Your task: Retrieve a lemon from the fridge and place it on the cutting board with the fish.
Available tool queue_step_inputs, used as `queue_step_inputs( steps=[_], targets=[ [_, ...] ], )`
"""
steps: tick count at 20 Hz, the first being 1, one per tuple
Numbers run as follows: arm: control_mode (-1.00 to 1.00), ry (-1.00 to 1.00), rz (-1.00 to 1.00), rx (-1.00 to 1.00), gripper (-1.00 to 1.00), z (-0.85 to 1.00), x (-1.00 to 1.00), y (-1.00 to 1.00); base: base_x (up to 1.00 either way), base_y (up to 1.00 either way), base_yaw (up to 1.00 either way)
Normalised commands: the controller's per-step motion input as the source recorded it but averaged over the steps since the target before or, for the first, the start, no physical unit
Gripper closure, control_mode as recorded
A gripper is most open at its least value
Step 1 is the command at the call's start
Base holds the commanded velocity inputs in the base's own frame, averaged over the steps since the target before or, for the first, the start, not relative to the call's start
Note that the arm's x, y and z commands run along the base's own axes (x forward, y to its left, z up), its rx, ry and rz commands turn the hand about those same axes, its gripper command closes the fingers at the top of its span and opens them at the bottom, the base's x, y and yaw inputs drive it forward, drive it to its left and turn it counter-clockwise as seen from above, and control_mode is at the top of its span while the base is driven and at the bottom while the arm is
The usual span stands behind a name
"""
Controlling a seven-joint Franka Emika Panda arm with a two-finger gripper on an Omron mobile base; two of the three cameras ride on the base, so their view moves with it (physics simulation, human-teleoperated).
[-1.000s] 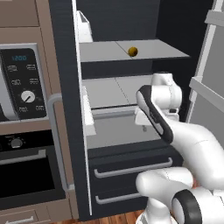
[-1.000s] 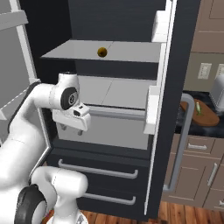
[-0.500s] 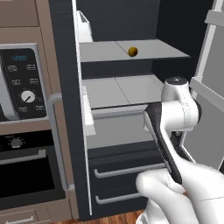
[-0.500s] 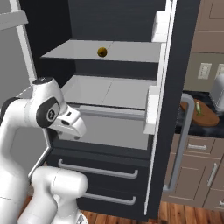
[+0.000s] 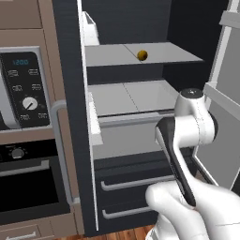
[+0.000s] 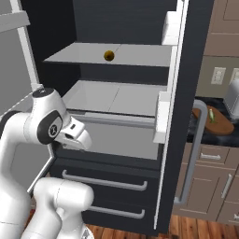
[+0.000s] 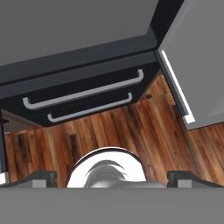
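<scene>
The fridge (image 5: 69, 93) stands with both doors swung wide. The lemon (image 5: 142, 55) lies alone on the upper grey shelf, also seen as the lemon (image 6: 109, 56) from the other side. On the counter to the right of the fridge lies the cutting board (image 6: 221, 125) with the greenish fish (image 6: 211, 115) on it. My gripper (image 7: 112, 179) is open and holds nothing. It hangs low in front of the fridge drawers (image 7: 83, 94), facing down at the floor, well below the lemon. The hand (image 6: 77, 134) sits at drawer-top height.
An oven and microwave column (image 5: 23, 89) stands left of the fridge. The open door (image 5: 225, 98) flanks my arm on the right. The other door's bar handle (image 6: 198, 154) juts toward the counter, where a toaster (image 6: 232, 97) sits. Wooden floor (image 7: 131, 131) lies below.
My arm has folded back and down from middle-shelf height, and the hand has tipped toward the floor. The gripper stayed open. The lemon has not moved.
</scene>
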Motion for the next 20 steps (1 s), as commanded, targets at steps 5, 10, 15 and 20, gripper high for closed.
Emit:
queue_step_inputs(
  steps=[5,10,15,20],
  targets=[
    [-1.0,-0.03,-0.06,0.0,-1.0,-0.02,0.0,0.0,0.0,0.0,0.0],
    [1.0,0.0,0.0,0.0,-1.0,0.0,0.0,0.0,0.09,-0.01,-0.13],
    [1.0,0.0,0.0,0.0,-1.0,0.0,0.0,0.0,0.49,0.0,-0.07],
    [1.0,0.0,0.0,0.0,-1.0,0.0,0.0,0.0,0.69,0.0,0.0]
  ],
)
